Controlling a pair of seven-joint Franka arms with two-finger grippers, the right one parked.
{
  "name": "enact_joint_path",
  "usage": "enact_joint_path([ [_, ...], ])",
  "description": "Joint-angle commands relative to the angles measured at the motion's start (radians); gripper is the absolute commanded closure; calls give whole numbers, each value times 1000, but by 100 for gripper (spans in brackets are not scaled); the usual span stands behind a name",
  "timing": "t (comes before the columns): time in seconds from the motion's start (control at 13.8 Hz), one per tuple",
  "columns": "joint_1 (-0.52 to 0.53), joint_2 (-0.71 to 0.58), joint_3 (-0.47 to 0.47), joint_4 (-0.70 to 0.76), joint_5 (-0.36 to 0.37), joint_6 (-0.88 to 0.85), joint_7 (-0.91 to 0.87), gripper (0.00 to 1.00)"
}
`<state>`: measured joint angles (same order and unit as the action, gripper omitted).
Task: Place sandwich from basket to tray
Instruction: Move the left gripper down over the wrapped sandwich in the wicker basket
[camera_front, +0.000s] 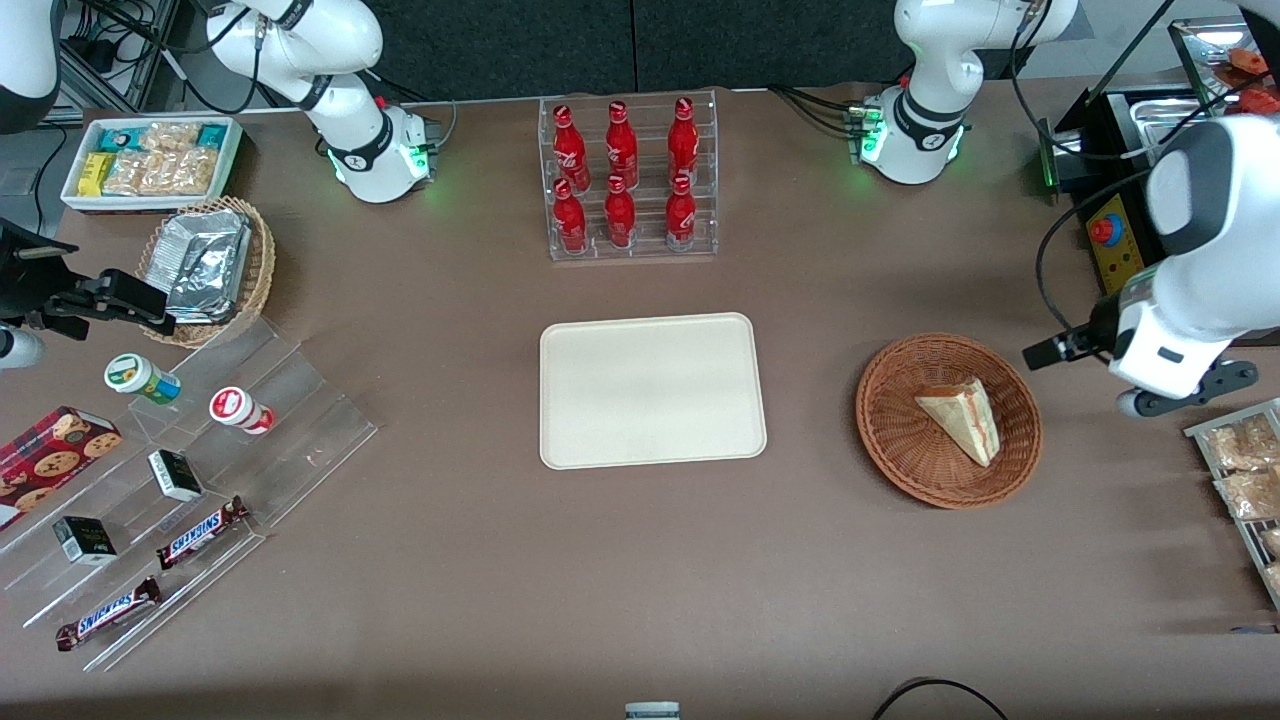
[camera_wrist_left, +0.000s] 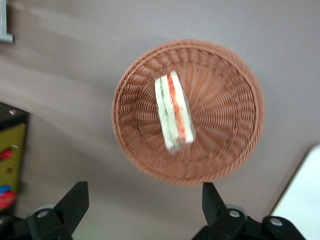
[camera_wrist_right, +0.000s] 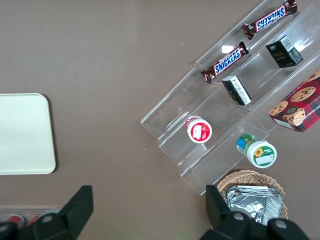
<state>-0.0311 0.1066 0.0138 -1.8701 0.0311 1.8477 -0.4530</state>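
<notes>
The sandwich (camera_front: 965, 415) (camera_wrist_left: 174, 112), a pale bread wedge with red-orange and cream layers, lies in the reddish-brown wicker basket (camera_front: 890, 440) (camera_wrist_left: 225, 100). The cream tray (camera_front: 650, 390) (camera_wrist_left: 305, 200) sits flat at mid-table with nothing on it, and the basket stands beside it toward the working arm's end. My gripper (camera_front: 1050, 350) (camera_wrist_left: 144, 202) hovers above the table just outside the basket's rim, on the side away from the tray. It is open, with bare table between its black fingers (camera_wrist_left: 75, 200).
A clear rack of red bottles (camera_front: 625, 180) stands farther from the front camera than the tray. A black box with a red button (camera_front: 1110, 235) and a rack of snack packets (camera_front: 1240, 480) flank the gripper. Stepped acrylic shelves (camera_front: 200, 480), a foil-pack basket (camera_front: 205, 265) and a white bin (camera_front: 150, 160) lie toward the parked arm's end.
</notes>
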Motion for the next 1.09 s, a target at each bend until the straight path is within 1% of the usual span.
enact_joint_path([
  [0.0,-4,-33,-9,-148,13,170,-179,0],
  [0.29,-9,-39,-12,-286,12,341,-231,0],
  [0.44,-10,-36,-12,-363,12,462,-234,0],
  [0.58,-12,-18,-15,-380,3,516,-234,0],
  [1.02,-26,37,-17,-380,0,585,-246,0],
])
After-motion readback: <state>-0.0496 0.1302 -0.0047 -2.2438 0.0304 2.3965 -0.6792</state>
